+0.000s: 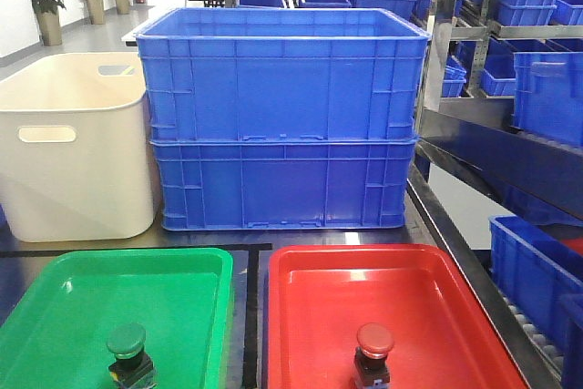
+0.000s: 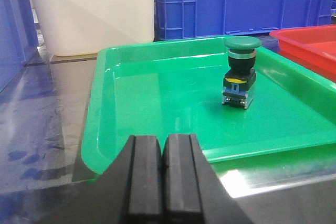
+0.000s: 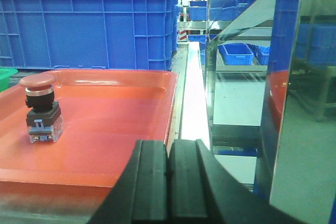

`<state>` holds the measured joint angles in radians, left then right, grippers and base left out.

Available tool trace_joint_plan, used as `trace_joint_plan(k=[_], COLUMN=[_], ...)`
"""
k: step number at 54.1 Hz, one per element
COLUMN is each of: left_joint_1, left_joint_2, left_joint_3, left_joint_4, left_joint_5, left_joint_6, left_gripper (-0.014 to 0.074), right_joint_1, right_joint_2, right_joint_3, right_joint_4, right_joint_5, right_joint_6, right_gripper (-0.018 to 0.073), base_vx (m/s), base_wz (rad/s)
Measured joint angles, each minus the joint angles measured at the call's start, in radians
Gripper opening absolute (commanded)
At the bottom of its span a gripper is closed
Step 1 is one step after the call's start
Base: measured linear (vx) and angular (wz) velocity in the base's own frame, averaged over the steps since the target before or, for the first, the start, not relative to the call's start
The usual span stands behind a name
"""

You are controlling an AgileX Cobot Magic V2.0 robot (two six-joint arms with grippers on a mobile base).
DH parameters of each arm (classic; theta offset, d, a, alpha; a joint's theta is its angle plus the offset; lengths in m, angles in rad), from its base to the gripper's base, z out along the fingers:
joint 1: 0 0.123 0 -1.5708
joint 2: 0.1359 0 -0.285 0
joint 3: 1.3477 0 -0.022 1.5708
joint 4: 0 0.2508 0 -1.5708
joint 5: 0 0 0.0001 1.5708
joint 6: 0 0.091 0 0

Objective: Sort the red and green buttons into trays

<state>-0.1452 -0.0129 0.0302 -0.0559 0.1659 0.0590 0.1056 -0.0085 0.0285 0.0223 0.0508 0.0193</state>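
Left pincer [image 2: 163, 174]: both black fingers pressed flat together, nothing between them. It sits low over the desk [image 2: 47, 129], just outside the near rim of the green tray [image 2: 157, 103]. Right pincer [image 3: 168, 177]: likewise closed on itself and empty, placed at the near right corner of the red tray [image 3: 115, 119].

Taking the green tray as the reference point — the green button [image 2: 240, 72] stands upright inside it, cap up, on its dark switch body, toward the tray's right side as the left wrist view shows it. In the front view the same button [image 1: 127, 353] is near the tray's front edge. Nothing touches it.

The red tray [image 1: 392, 307] lies immediately right of the green tray [image 1: 91, 298], the two separated by a narrow strip of desk bearing a dark line. The red button [image 1: 373, 353] stands upright in the red tray, cap up; the right wrist view shows it [image 3: 39, 108] toward that tray's left side, well apart from the right pincer.

Behind the green tray stands a cream-white tub [image 1: 73, 148] with a handle slot. Right of the tub, behind both trays — two blue crates [image 1: 282, 125], stacked one on the other. Further right, metal shelving [image 1: 510, 70] carries more blue crates.
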Motion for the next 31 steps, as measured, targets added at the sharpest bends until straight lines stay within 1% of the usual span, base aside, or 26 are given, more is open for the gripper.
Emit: trace_joint_plan(k=[31], left_joint_1=[0.000], left_joint_2=[0.000], left_joint_3=[0.000], left_joint_4=[0.000], left_joint_5=[0.000], left_joint_6=[0.000], left_gripper=[-0.0006], right_joint_1=[0.000], right_joint_2=[0.000], right_joint_3=[0.000], right_joint_4=[0.000], right_joint_5=[-0.002], right_joint_6=[0.000], right_gripper=[-0.0010], base_vx=[0.00], base_wz=[0.00])
